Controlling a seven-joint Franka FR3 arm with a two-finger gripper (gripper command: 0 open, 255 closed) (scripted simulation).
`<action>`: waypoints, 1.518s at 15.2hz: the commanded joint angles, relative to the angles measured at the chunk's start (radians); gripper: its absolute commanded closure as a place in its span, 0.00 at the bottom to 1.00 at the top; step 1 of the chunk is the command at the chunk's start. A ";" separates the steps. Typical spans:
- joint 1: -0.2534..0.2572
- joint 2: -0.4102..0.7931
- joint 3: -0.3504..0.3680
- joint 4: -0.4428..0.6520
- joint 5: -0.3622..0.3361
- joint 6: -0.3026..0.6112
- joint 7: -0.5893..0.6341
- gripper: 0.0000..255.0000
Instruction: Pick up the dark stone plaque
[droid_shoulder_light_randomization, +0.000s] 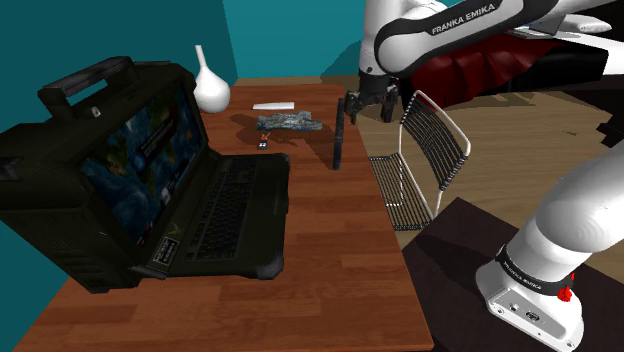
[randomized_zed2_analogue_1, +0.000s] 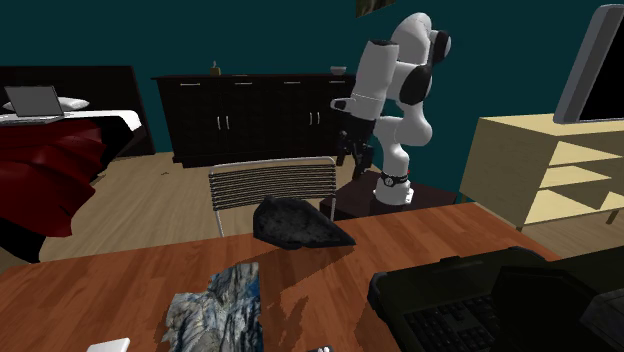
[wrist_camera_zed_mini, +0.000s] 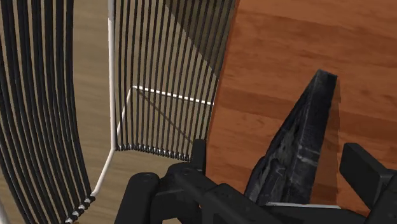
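**A:** How far along is the pick?

**B:** Early, I judge. The gripper (droid_shoulder_light_randomization: 368, 110) hovers with its jaws spread and holds nothing. The dark stone plaque (droid_shoulder_light_randomization: 337, 135) stands on the table (droid_shoulder_light_randomization: 300, 290), not lifted.

**A:** Where exactly?

**B:** In the shoulder view it is near the table's 3 o'clock edge, at about 7 o'clock from the gripper, with the wire chair (droid_shoulder_light_randomization: 420, 150) just beyond that edge. In the wrist view it sits between the 2 fingers (wrist_camera_zed_mini: 366, 175), with bare wood showing on either side, so nothing touches it.

**A:** What is left?

**B:** All 3 moves: descend, close, lift.

**A:** And the thing itself?

**B:** It is a thin slab on its edge, tapering to a point. It is dark grey, with rough, chipped faces and pale flecks. The table is smooth reddish wood with visible grain. The chair is thin dark wires on a white frame.
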 joint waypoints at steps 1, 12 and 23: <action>-0.017 0.080 0.019 0.042 -0.035 0.041 0.091 0.00; -0.029 0.444 0.021 0.311 -0.234 0.123 0.476 0.00; -0.026 0.487 0.012 0.277 -0.269 0.195 0.511 1.00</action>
